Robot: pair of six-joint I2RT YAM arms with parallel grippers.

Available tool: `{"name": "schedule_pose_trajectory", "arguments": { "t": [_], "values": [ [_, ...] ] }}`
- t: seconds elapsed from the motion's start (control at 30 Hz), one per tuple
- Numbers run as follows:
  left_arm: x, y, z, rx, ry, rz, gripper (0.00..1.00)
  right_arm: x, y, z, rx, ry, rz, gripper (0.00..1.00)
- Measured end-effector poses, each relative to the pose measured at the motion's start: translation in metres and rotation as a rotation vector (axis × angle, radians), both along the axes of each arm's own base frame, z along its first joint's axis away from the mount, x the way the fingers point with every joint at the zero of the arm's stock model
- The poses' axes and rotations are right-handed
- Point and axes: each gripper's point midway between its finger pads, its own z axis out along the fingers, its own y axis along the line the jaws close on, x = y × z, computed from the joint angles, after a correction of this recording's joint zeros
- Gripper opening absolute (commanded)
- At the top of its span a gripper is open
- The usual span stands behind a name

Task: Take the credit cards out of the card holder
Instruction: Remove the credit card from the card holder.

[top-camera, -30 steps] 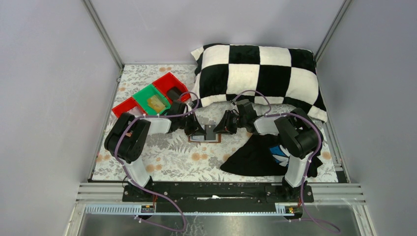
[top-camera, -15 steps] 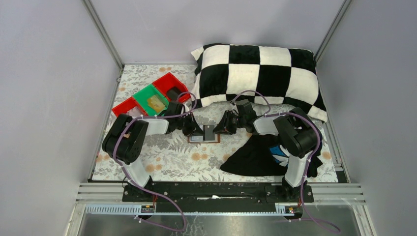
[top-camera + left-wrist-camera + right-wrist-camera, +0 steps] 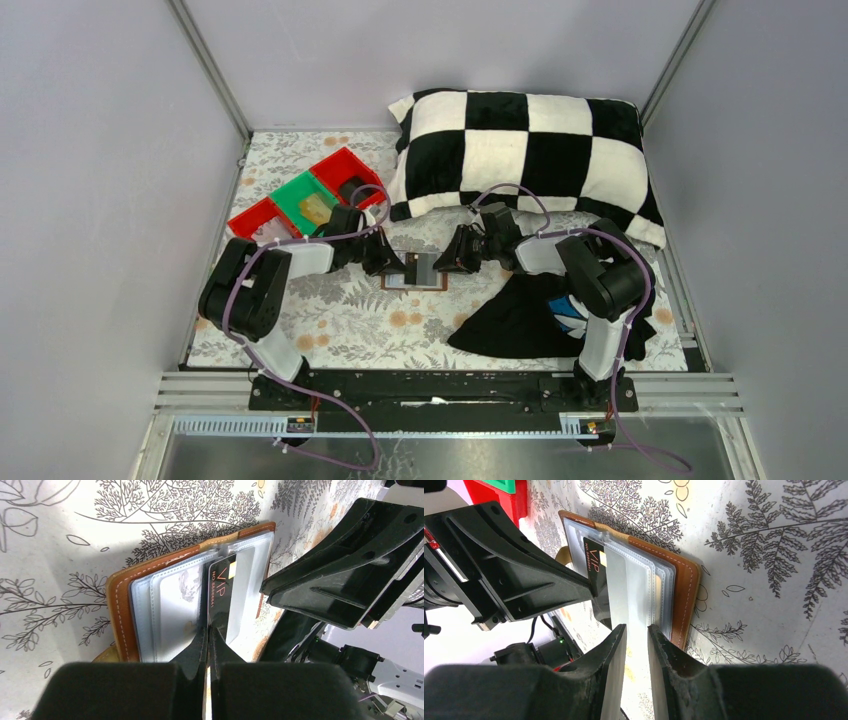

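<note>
Tightly, left claw pinches black card edge; right claw straddles card holder.

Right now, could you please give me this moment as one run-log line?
left gripper: shut on black VIP card, part inside card holder | right gripper: jaws slightly apart at clear sleeve, grip unclear

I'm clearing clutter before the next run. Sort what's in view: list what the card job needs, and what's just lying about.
In the job: card holder; black VIP card, pinched by the left tool; right tool at the holder's clear sleeves.
Lying about: checkered pillow; red and green trays; black cloth.
</note>
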Motion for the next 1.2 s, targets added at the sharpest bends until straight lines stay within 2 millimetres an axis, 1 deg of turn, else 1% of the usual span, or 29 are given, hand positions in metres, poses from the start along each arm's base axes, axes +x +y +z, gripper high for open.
{"name": "schedule_pose_trajectory", "arguments": {
  "t": [0.13, 0.47, 0.67, 0.77, 0.9, 1.0, 1.2],
  "values": [
    [0.002, 0.004, 0.003, -0.002, -0.013, 0.0, 0.0, 0.0, 0.0, 0.0, -0.003, -0.005, 0.007, 0.31],
    [0.001, 0.004, 0.006, -0.015, -0.02, -0.015, 0.0, 0.002, -0.002, 0.004, -0.033, -0.007, 0.008, 0.32],
    [0.001, 0.004, 0.007, -0.017, -0.02, -0.016, 0.0, 0.01, 0.007, 0.017, -0.014, -0.034, 0.016, 0.33],
    [0.001, 0.004, 0.007, -0.017, -0.02, -0.016, 0.0, 0.008, 0.012, 0.02, -0.006, -0.041, 0.025, 0.33],
    [0.001, 0.004, 0.007, -0.017, -0.019, -0.016, 0.0, 0.006, 0.018, 0.016, 0.001, -0.03, 0.036, 0.33],
    [0.001, 0.003, 0.007, -0.018, -0.019, -0.017, 0.0, 0.004, 0.02, 0.005, -0.005, -0.004, 0.035, 0.33],
    [0.0, 0.002, 0.008, -0.03, -0.02, -0.023, 0.0, 0.005, 0.027, 0.003, 0.039, 0.012, 0.052, 0.33]
  ]
}}
